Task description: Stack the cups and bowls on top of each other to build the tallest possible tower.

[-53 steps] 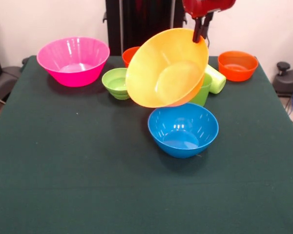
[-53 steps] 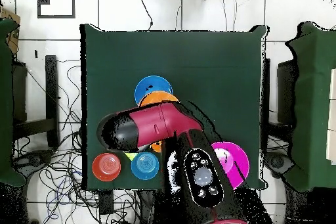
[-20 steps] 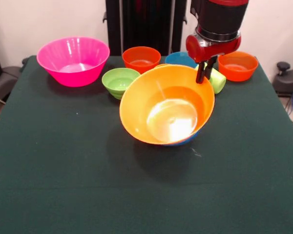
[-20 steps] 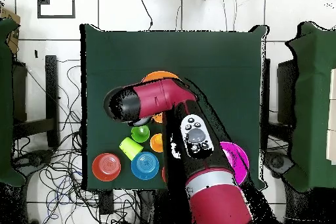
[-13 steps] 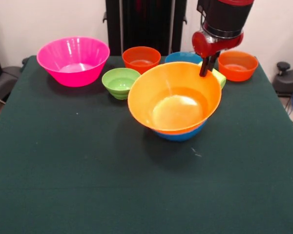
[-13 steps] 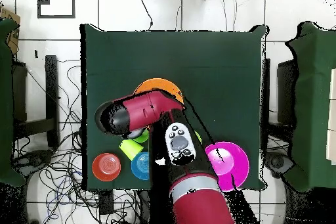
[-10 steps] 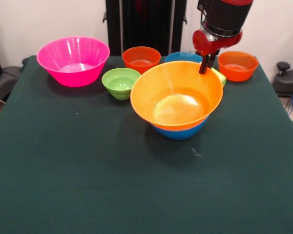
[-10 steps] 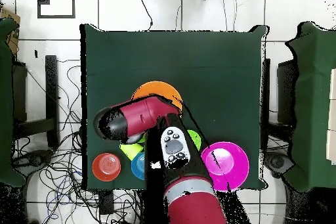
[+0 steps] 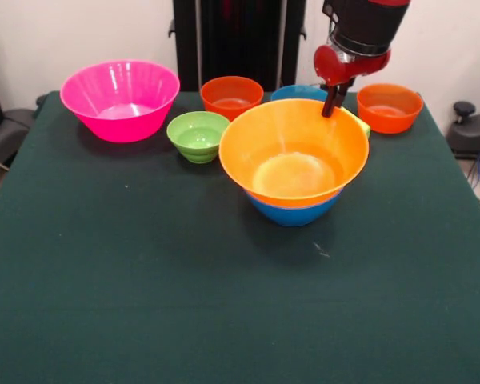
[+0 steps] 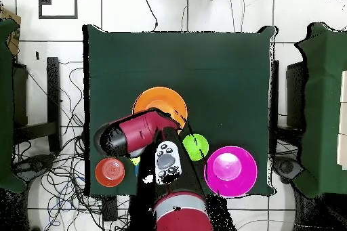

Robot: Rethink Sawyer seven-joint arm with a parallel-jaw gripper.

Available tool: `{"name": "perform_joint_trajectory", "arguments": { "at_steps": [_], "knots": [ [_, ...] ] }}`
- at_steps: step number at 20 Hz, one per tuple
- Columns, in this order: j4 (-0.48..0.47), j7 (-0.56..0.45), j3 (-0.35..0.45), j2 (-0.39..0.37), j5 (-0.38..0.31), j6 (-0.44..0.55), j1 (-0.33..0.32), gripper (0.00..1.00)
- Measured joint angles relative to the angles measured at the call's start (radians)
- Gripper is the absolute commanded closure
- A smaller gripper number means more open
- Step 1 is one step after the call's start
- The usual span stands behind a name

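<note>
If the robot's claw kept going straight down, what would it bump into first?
Probably the far rim of the yellow-orange bowl: the gripper points down right at that rim. Depth is unclear, so it might slip just behind it, toward the lime cup there.

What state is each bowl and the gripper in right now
Yellow-orange bowl: upright, nested in the blue bowl, gripper at its far rim.
Blue bowl: upright on the table, under the yellow-orange one.
Pink bowl: upright, empty, standing alone.
Green bowl: upright, empty.
Two orange bowls: upright, unstacked.
Gripper: at the yellow-orange bowl's rim; shut.
</note>
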Motion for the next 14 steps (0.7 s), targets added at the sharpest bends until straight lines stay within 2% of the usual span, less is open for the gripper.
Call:
{"name": "perform_joint_trajectory", "arguments": {
  "at_steps": [4,12,13,14],
  "knots": [
    [0.000,0.012,-0.052,0.000,0.000,-0.018,0.043,1.00],
    [0.002,0.018,-0.107,-0.028,0.000,-0.018,0.064,1.00],
    [0.003,0.018,-0.119,-0.040,0.000,-0.018,0.064,0.00],
    [0.003,0.018,-0.122,-0.042,0.001,-0.018,0.064,0.00]
  ]
}}
